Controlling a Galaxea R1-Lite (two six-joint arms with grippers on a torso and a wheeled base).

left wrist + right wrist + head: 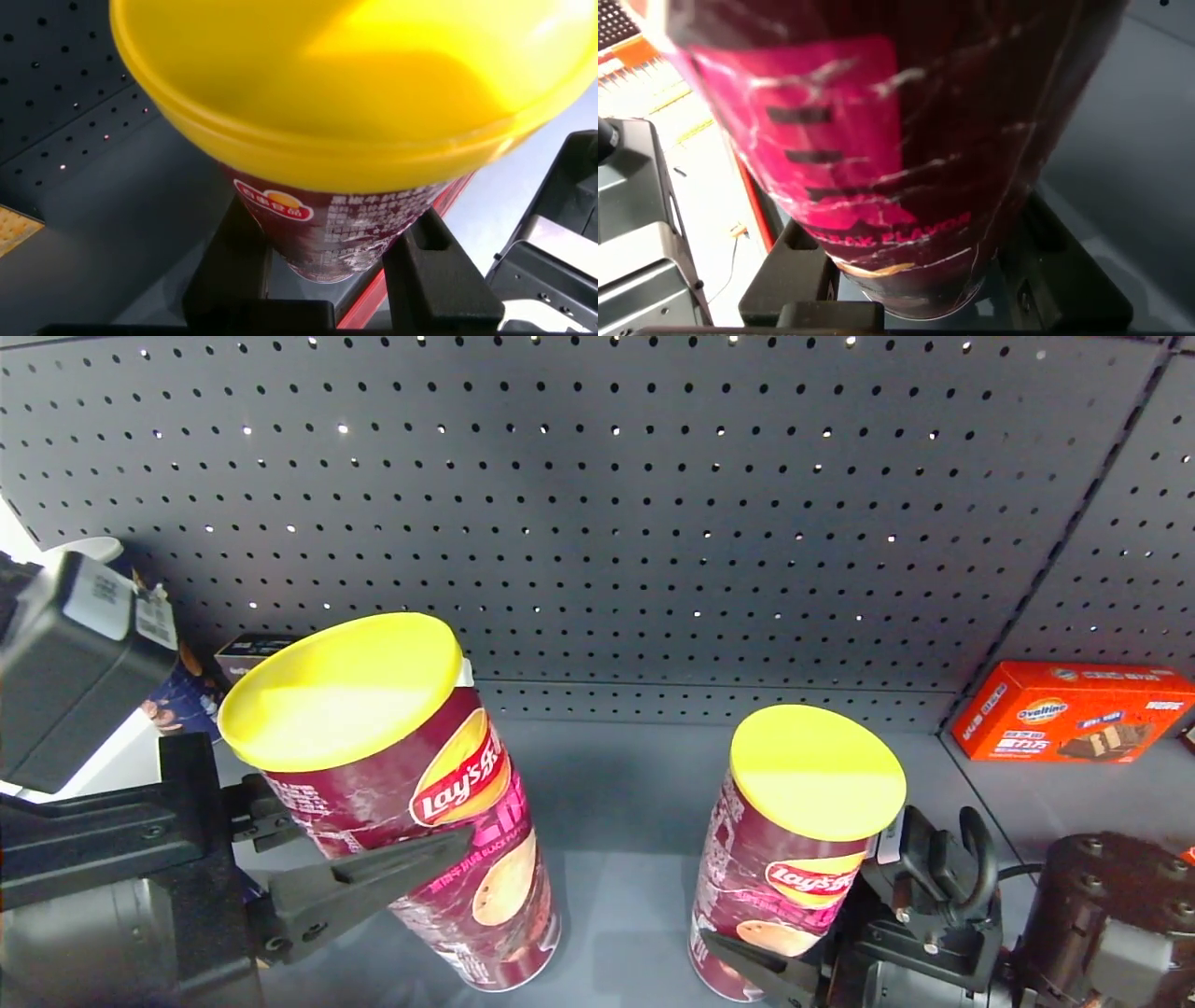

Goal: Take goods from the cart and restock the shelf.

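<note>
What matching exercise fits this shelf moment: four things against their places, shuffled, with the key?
Things:
1. left chip can
2. right chip can
3. orange box
4. small dark box

Places:
A. flat on the shelf, far right
B. in the left claw, leaning
C. by the pegboard, behind the leaning can
D. in the right claw

Pairs: 1-B; 2-D; 3-A; 4-C.
</note>
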